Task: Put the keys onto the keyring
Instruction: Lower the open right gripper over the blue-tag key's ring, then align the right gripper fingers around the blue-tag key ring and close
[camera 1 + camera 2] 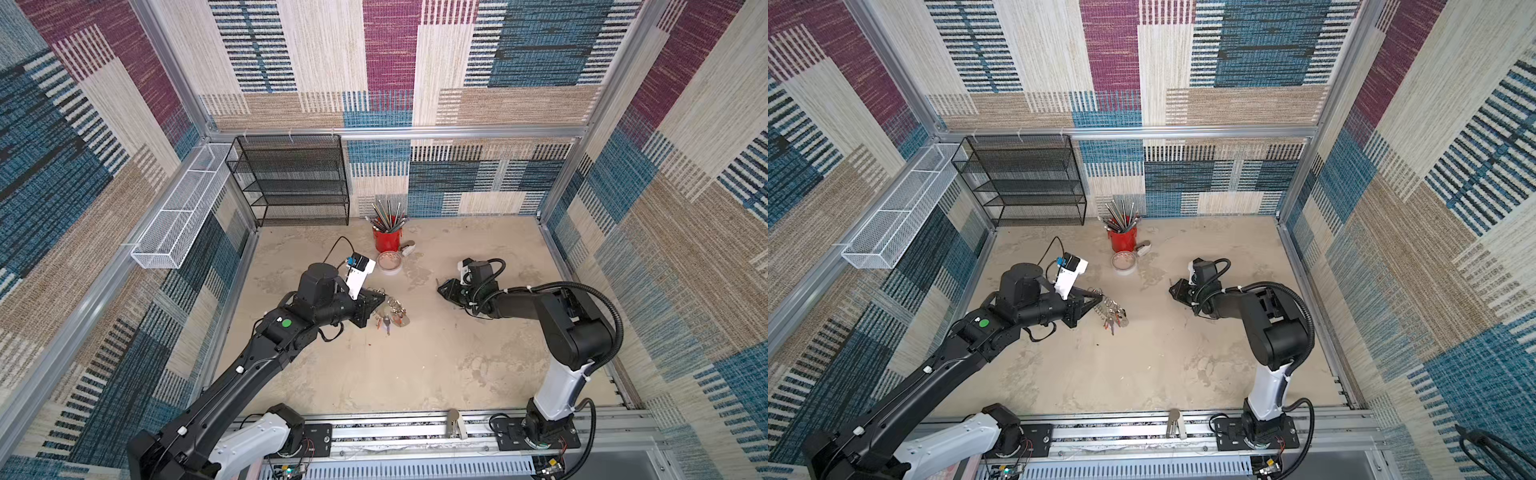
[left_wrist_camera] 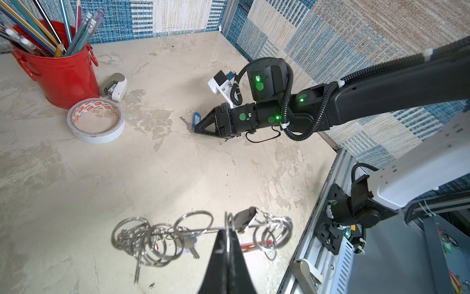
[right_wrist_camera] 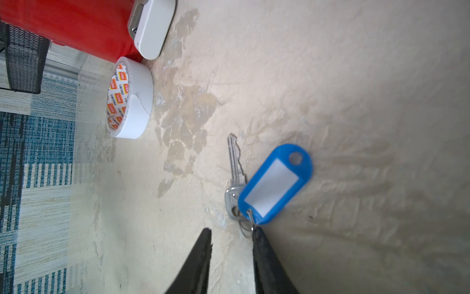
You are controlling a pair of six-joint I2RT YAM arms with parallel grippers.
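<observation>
The left pincer (image 2: 227,233) was shut tight on the one keyring (image 2: 162,238), in the middle of both top views. The right pincer (image 3: 232,230) stood a little open and held nothing, with one blue key (image 3: 273,184) at its tip. Near them were one tape roll (image 3: 132,99) and one red cup (image 2: 63,73). The table (image 1: 415,365) was sandy and the walls (image 1: 685,208) were patchwork.

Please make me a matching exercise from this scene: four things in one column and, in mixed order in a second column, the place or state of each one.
Column 1
1. left hand
2. right hand
3. tape roll
4. blue-tagged key

Column 2
A. open, holding nothing
B. flat on the table, beside the red bucket
C. shut on the keyring
D. lying just in front of the right hand's tips

Pairs: 1-C, 2-A, 3-B, 4-D
</observation>
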